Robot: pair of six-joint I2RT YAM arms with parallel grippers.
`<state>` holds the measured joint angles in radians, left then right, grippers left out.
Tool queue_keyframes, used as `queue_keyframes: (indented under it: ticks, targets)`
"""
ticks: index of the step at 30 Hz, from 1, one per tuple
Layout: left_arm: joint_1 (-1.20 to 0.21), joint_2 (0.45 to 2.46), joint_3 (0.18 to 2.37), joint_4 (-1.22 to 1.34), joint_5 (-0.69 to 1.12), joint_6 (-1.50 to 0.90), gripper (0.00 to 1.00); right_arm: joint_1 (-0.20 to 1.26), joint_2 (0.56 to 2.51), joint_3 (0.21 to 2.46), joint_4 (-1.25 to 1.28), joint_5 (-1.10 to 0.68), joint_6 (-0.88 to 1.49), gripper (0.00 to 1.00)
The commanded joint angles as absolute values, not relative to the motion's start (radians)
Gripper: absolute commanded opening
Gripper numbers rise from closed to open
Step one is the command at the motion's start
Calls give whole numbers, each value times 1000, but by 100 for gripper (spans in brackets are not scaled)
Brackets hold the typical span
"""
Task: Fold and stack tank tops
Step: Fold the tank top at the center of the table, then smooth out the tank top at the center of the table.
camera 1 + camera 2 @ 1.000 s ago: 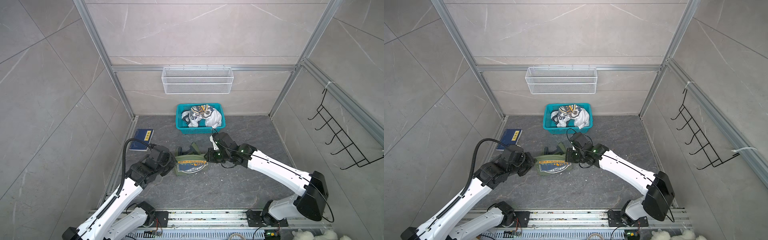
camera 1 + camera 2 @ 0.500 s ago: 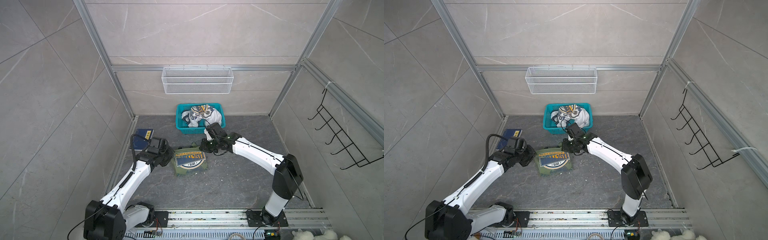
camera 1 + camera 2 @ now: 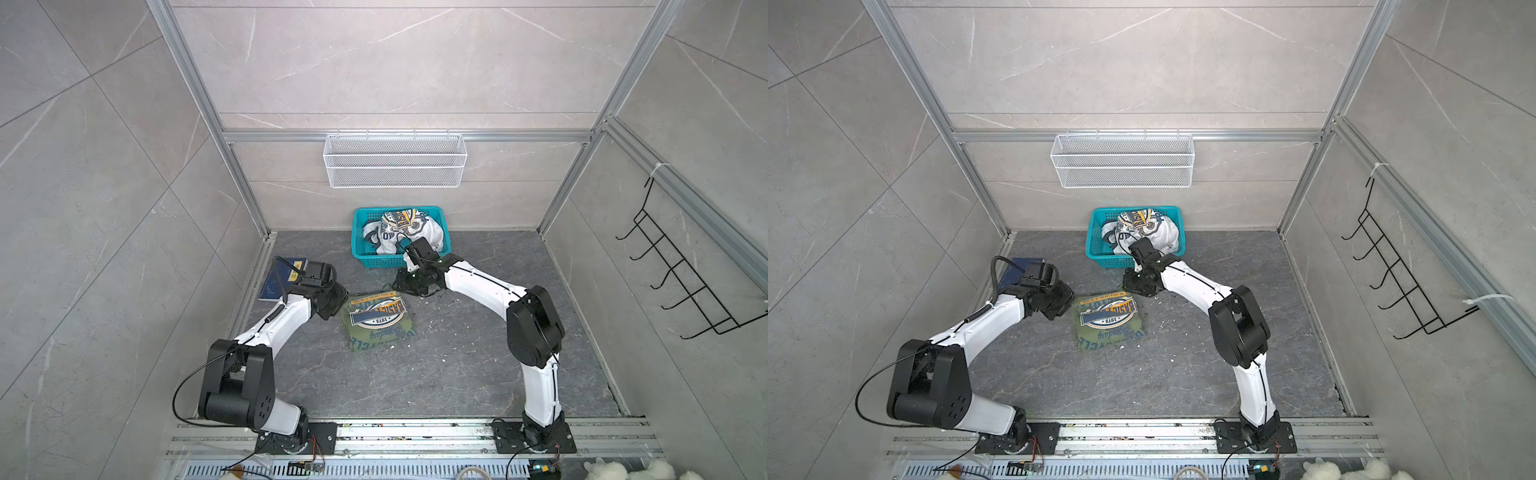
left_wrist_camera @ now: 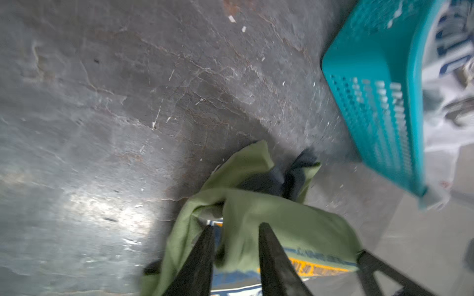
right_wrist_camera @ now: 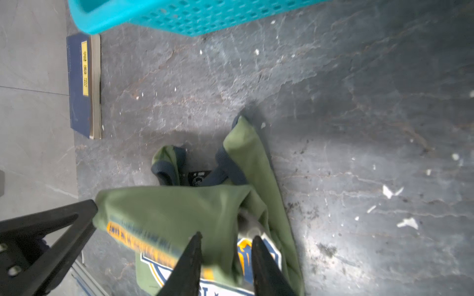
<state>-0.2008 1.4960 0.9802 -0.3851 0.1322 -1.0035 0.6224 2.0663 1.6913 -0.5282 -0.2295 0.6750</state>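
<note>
Your green top [image 3: 376, 320] lies folded in the middle of the bench [image 3: 457, 374]. The left gripper [image 4: 237, 225] and right gripper [image 5: 227, 235] sit at its back corners, jaws narrowly parted over slack cloth. The white top [image 3: 415, 232] lies in the basket [image 3: 382, 262] at the back edge, just beyond your right gripper.

I'm standing in a robotics lab test cell got up as a tiled utility corner, not a real home: the grey tile walls [image 3: 374, 62] are panels set in a bare aluminium frame [image 3: 195, 83]. A white left arm [image 3: 278, 328] and right arm [image 3: 482, 284] are bolted to a metal rail [image 3: 415, 432] at the edge of the dark stone-look floor [image 3: 457, 374]. A white wire shelf [image 3: 395, 166] and a black hook rack [image 3: 681, 274] on the walls are the only household fittings.
</note>
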Motion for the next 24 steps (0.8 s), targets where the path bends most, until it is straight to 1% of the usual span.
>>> queue_keyframes:
  ticks: [1, 3, 5, 7, 11, 18, 19, 24]
  targets:
    - [-178, 1513, 1061, -404, 109, -922, 48, 615, 2081, 1751, -565, -204, 638, 46]
    - [-171, 1494, 1090, -446, 70, -884, 56, 615, 2057, 1759, -582, -175, 613, 49]
    - [-171, 1453, 1108, -495, 21, -845, 60, 615, 2012, 1745, -589, -144, 573, 53]
    - [-172, 1416, 1098, -520, 14, -814, 62, 615, 1967, 1714, -587, -135, 533, 55]
    - [-197, 1384, 1024, -512, 72, -778, 62, 622, 1925, 1616, -547, -162, 485, 56]
    - [-217, 1485, 967, -405, 149, -758, 68, 629, 1991, 1552, -446, -229, 476, 64]
    - [-217, 1501, 965, -390, 147, -759, 70, 629, 2006, 1558, -434, -239, 478, 65]
    - [-215, 1613, 1008, -342, 138, -755, 71, 629, 2107, 1632, -447, -228, 471, 67]
